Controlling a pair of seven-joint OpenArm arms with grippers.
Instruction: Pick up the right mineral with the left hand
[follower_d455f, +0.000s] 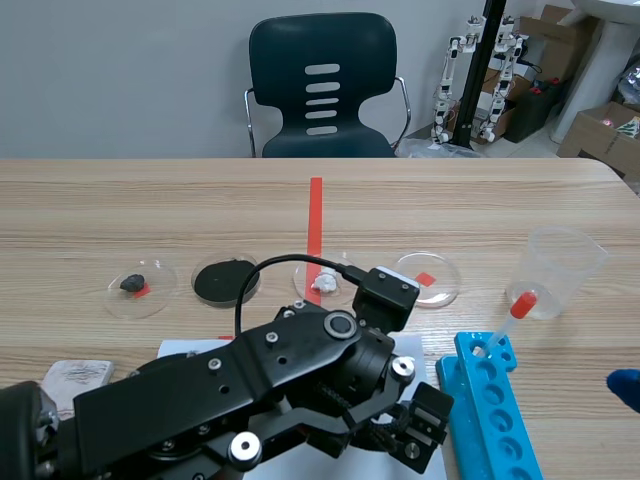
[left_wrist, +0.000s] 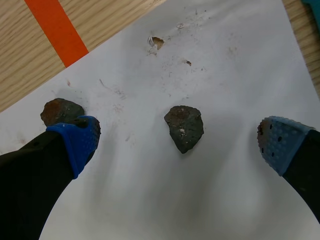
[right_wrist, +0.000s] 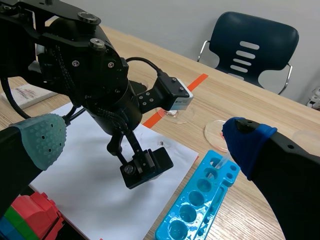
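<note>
Two black arms work over the wooden table (follower_d455f: 100, 200), and the left arm (follower_d455f: 250, 390) hangs low above a white paper sheet (left_wrist: 225, 75) near the robot's edge. A blue tube rack (follower_d455f: 490, 410) lies just beside the sheet on the right, clear of the work.

The right gripper (right_wrist: 145, 140) hovers off to the side, spread wide and holding nothing. It has no part in this step and is best kept where it is.

The left gripper (left_wrist: 180, 145) is also spread wide and empty. It points down at the sheet with the right mineral (left_wrist: 184, 127), a dark grey angular lump, lying on the paper about midway between its pads.

The alignment already looks good, so the sensible move is probably a straight descent with no sideways shift. The pads should come down level with the stone's middle before closing slowly.

The stone tapers toward the gripper, so a grip across its broader upper body should hold better than one on the narrow tip.

The other mineral (left_wrist: 60, 111), brown-tinged, sits just beyond the left-hand pad (left_wrist: 75, 140), touching it or nearly so. That finger could nudge it on the way down, so closing inward only is safest.

Small crumbs (left_wrist: 156, 42) farther ahead on the sheet are no obstacle.
</note>
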